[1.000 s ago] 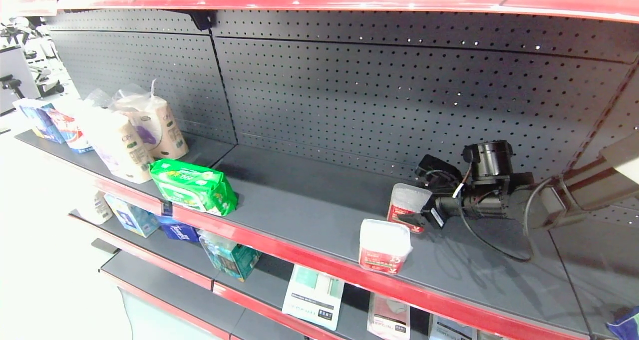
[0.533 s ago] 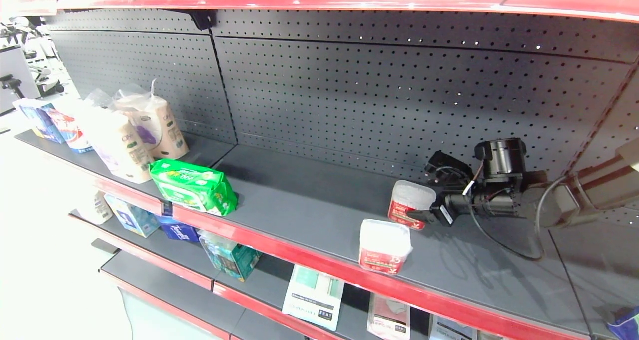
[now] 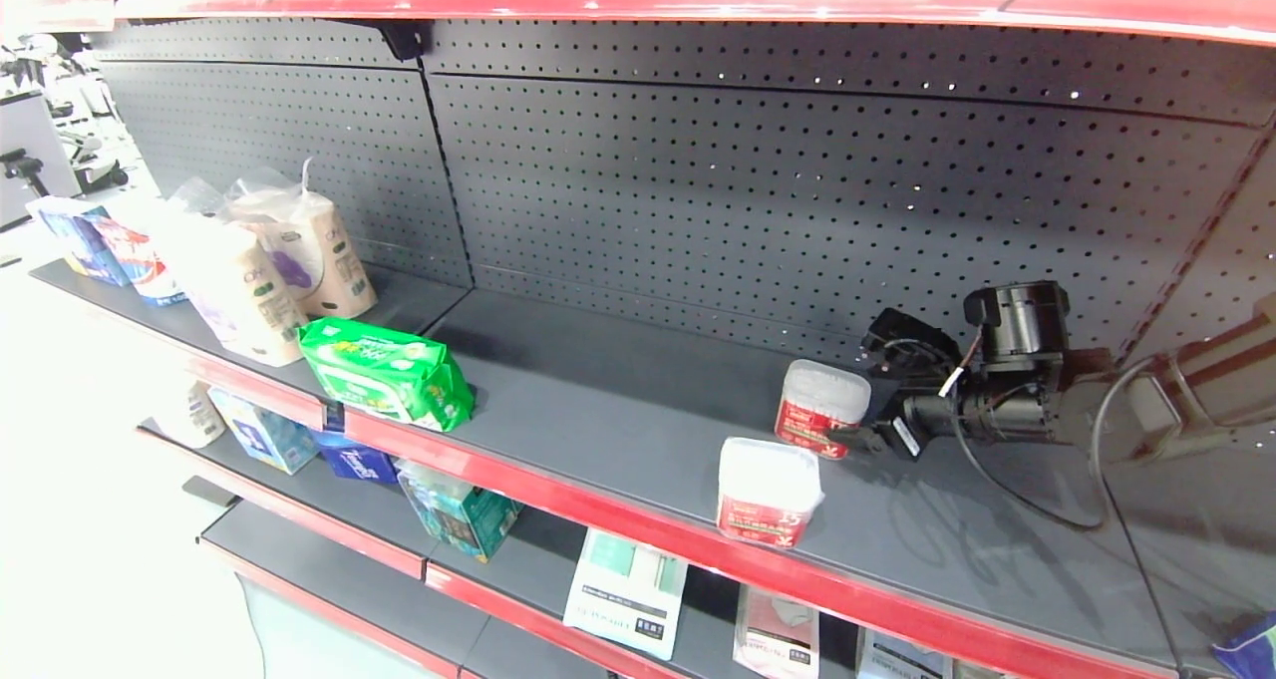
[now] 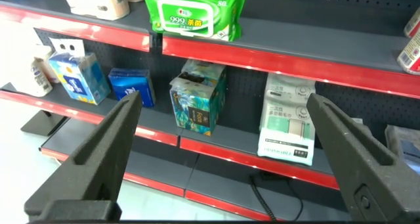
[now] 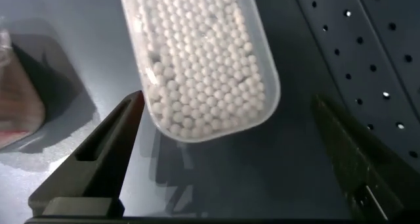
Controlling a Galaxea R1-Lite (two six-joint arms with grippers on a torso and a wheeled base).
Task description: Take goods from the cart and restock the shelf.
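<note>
Head view: the shelf (image 3: pixel 618 400) runs from a red front lip (image 3: pixel 558 492) back to a pegboard wall (image 3: pixel 758 190), with a second red lip overhead. I count two tubs on it. The front tub (image 3: pixel 768 490) stands upright right at the lip. The rear tub (image 3: pixel 821 408) stands upright farther in, nearer the wall than the lip and apart from the front one.

The right gripper (image 3: pixel 875 415) sits level at the rear tub's right side. In the right wrist view its fingers are spread wide, released, with the bead-filled tub lying ahead between them and touching neither finger.

A broad bare stretch of board lies between the tubs and one green wipes pack (image 3: pixel 387 372), which rests at the lip to the left. Behind that pack I count two paper roll packs (image 3: pixel 299 250), and boxes at the far left end.

The left gripper (image 4: pixel 223 102) is spread wide and holds nothing. It faces the lower shelves, where I count at least six packs.
</note>
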